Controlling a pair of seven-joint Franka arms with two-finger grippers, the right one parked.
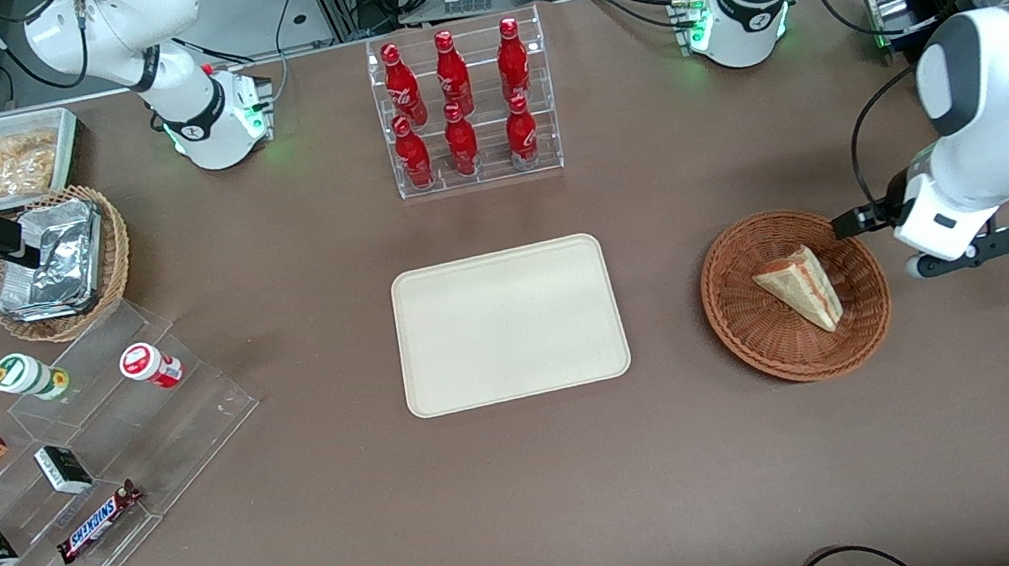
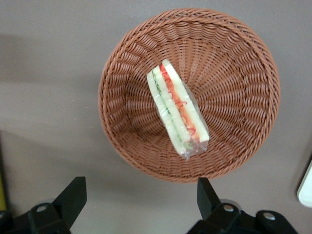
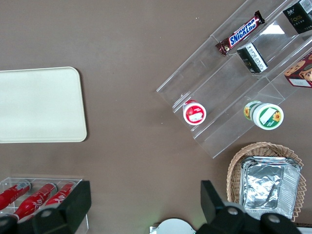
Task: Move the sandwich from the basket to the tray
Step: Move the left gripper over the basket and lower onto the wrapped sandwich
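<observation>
Beside the basket (image 1: 795, 294), the gripper (image 2: 141, 197) hangs with jaws spread wide, approach underway; next it must drop onto the sandwich (image 2: 177, 109), tray (image 1: 508, 323) waiting empty.

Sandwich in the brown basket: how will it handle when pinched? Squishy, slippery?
The sandwich looks like soft white bread, so it probably squashes under a firm pinch. Its clear wrap seems glossy, so it may slip. It lies on its side in the basket, so rolling is unlikely. The end effector hangs open above the basket's rim, not touching.
</observation>
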